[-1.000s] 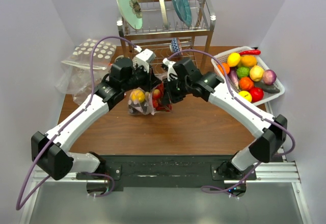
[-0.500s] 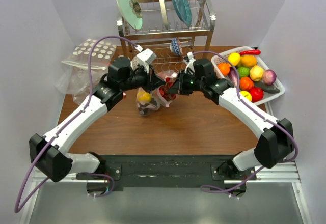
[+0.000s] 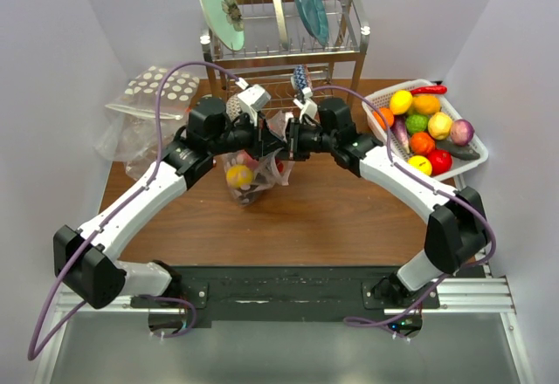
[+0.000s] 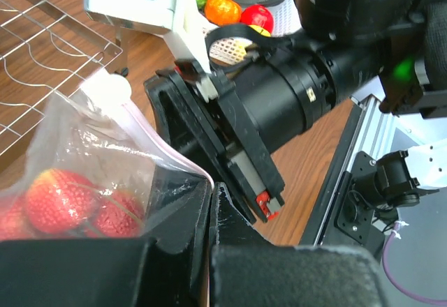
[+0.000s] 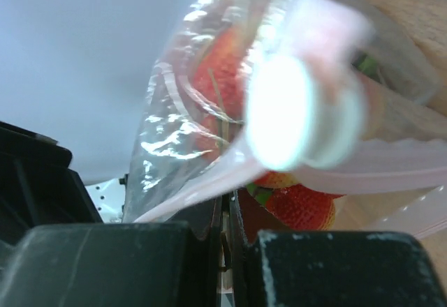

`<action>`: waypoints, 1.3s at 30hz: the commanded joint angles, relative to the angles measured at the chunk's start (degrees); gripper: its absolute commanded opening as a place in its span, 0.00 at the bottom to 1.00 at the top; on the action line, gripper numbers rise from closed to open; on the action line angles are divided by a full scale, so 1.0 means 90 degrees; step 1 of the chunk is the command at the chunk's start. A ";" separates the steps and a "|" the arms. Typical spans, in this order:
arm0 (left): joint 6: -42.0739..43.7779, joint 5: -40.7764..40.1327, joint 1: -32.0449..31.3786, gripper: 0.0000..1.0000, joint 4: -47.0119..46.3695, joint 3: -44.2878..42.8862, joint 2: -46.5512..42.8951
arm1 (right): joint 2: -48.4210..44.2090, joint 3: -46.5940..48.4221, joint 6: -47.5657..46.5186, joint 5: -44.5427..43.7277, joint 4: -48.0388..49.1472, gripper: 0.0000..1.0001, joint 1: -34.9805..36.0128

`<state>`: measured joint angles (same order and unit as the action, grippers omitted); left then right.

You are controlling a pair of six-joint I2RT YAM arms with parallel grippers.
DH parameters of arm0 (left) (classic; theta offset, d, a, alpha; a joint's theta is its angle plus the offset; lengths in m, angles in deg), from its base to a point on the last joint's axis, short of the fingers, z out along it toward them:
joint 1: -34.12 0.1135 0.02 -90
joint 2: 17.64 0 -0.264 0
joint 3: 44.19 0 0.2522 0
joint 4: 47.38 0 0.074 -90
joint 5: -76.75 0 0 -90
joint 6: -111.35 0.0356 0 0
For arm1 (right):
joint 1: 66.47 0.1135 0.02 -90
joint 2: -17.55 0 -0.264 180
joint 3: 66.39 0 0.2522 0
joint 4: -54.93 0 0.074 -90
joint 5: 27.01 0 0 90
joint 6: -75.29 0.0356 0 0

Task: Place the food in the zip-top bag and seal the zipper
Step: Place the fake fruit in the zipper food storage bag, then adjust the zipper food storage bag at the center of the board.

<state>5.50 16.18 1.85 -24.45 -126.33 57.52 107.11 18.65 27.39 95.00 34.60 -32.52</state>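
Note:
The zip-top bag (image 3: pixel 255 168) hangs over the table middle, held by its mouth between both grippers. Inside it I see a yellow lemon (image 3: pixel 238 175) and red strawberries (image 4: pixel 61 199). My left gripper (image 3: pixel 272 147) is shut on the bag's top edge (image 4: pixel 183 169). My right gripper (image 3: pixel 293 139) faces it from the right, shut on the pink zipper (image 5: pixel 183 197) just beside the white slider (image 5: pixel 304 111). More food (image 3: pixel 423 143) lies in the white basket (image 3: pixel 377 99) at the right.
A metal dish rack (image 3: pixel 281 45) with plates stands at the back, its wire shelf just behind the grippers. A polka-dot bag (image 3: pixel 159 87) lies at the back left. Bare brown table (image 3: pixel 323 218) spreads in front of the bag.
The right gripper has moved away from the arm bases. The bag has swung a little to the left under the grippers.

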 commanded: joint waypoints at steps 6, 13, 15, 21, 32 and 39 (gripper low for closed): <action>-0.0416 0.0315 -0.0008 0.00 -0.0190 -0.0664 -0.0206 | -0.0585 -0.0098 -0.0587 -0.0842 0.0145 0.42 0.0046; -0.0396 -0.0613 0.0168 0.00 0.0221 -0.0772 -0.0118 | -0.1376 0.0125 -0.1103 -0.1690 -0.1055 0.61 0.0046; -0.0377 -0.0682 0.0187 0.00 0.0250 -0.0781 -0.0138 | -0.1640 0.0369 -0.1347 -0.1964 -0.1688 0.62 0.0055; -0.0308 -0.0721 0.0187 0.00 0.0241 -0.0752 -0.0118 | -0.2080 0.1217 -0.1962 -0.3222 -0.3464 0.50 0.0046; -0.0289 -0.0721 0.0187 0.00 0.0241 -0.0771 -0.0138 | -0.1553 0.1005 -0.2227 -0.3791 -0.4095 0.50 0.0046; -0.0221 -0.0789 0.0187 0.00 0.0290 -0.0791 -0.0138 | -0.1152 0.0917 -0.2218 -0.3791 -0.3968 0.28 0.0055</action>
<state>2.87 9.89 3.25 -20.62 -131.21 57.36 96.69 26.50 8.09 62.39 -1.74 -32.15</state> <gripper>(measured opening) 0.019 0.343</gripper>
